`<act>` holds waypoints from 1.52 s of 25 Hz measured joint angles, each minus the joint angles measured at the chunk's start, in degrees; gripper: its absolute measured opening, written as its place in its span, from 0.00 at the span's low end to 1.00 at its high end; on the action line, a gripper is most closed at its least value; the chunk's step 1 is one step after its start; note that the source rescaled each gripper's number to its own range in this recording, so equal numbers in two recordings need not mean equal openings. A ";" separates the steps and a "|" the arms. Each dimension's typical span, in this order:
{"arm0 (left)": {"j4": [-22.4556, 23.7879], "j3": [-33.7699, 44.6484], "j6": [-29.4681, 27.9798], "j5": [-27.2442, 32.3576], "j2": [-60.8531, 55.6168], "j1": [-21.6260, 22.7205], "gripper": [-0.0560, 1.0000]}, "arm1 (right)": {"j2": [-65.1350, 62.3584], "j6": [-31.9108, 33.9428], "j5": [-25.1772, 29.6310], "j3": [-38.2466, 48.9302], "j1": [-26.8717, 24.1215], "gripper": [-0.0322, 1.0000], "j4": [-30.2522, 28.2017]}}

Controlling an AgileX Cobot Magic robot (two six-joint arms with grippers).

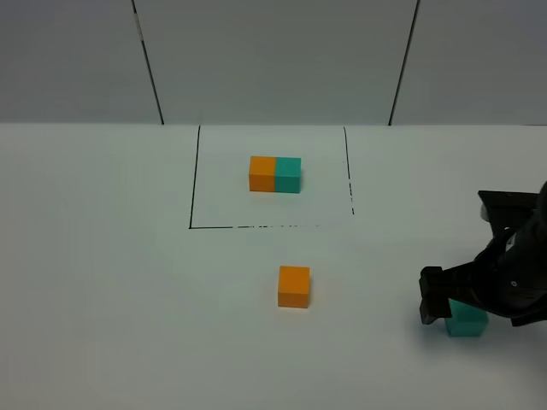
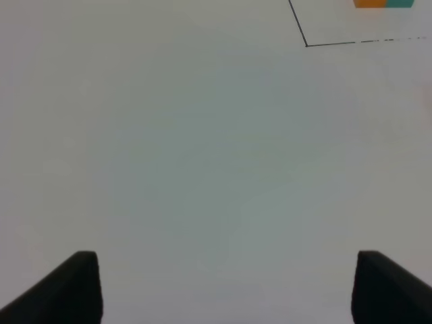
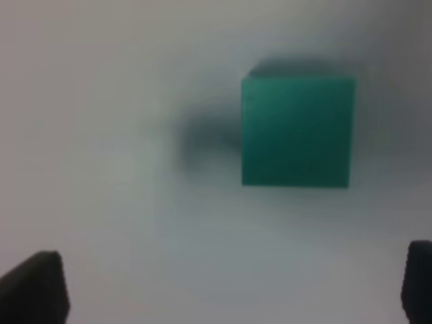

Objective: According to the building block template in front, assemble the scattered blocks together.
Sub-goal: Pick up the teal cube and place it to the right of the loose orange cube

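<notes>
The building block template [image 1: 275, 174], an orange and a teal cube joined, sits inside a thin black outline [image 1: 193, 188] at the back; its edge shows in the left wrist view [image 2: 383, 3]. A loose orange cube [image 1: 294, 286] lies in front of the outline. A loose teal cube [image 1: 468, 324] lies at the right, partly under my right gripper [image 1: 451, 307]. In the right wrist view the teal cube [image 3: 297, 131] lies ahead of the open right gripper [image 3: 226, 290], not between its fingertips. My left gripper [image 2: 226, 287] is open and empty over bare table; it is out of the high view.
The white table [image 1: 128, 282] runs back to a grey panelled wall [image 1: 273, 60]. A corner of the black outline [image 2: 307, 44] shows in the left wrist view.
</notes>
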 joint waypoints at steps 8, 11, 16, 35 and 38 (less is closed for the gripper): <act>0.00 0.01 -0.05 0.00 0.00 0.00 0.62 | 6.24 0.07 -5.24 -0.20 0.05 1.00 -1.63; 0.00 0.01 -0.05 0.00 0.00 0.00 0.62 | 7.94 0.07 -6.89 -0.20 0.05 1.00 -3.44; 0.00 0.01 -0.05 0.00 0.00 0.00 0.62 | 10.89 0.43 -10.00 -0.20 -0.09 1.00 -4.66; 0.00 0.01 -0.05 0.00 0.00 0.00 0.62 | 15.19 0.63 -12.12 -0.78 -1.29 0.51 -7.08; 0.00 0.01 -0.05 0.00 0.00 0.00 0.62 | 15.19 0.63 -12.23 -0.78 -1.29 0.19 -7.13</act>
